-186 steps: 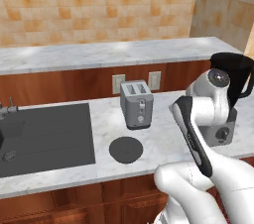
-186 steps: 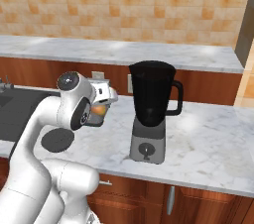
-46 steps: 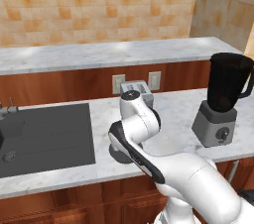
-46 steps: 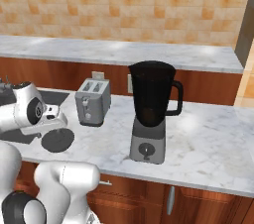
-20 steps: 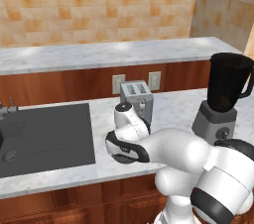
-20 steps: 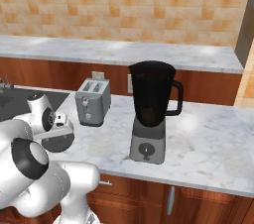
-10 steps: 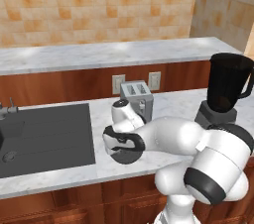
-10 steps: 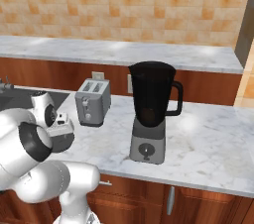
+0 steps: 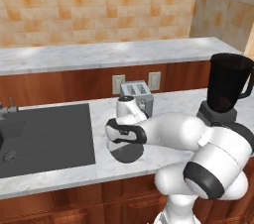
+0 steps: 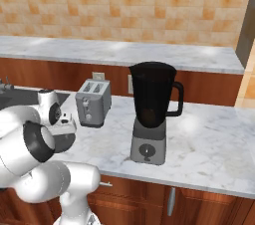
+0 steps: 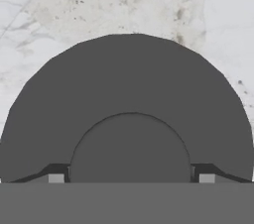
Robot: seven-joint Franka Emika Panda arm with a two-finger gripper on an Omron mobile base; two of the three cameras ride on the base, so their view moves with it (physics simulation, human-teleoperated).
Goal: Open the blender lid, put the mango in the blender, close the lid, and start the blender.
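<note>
I see the blender (image 10: 152, 112) open-topped with the mango (image 10: 148, 115) apparently inside; the blender lid (image 11: 129, 119) lies near the counter's front edge, my gripper (image 11: 129, 181) straddling its knob, pinching it. Closing and starting remain.

Even, bright, diffuse lighting is rendered throughout. Soft pale patches are seen on the counter (image 9: 163, 49) behind the blender (image 10: 151, 112). Shadows are faint. Slight pixel softness is noted; no blur or edge distortion.
</note>
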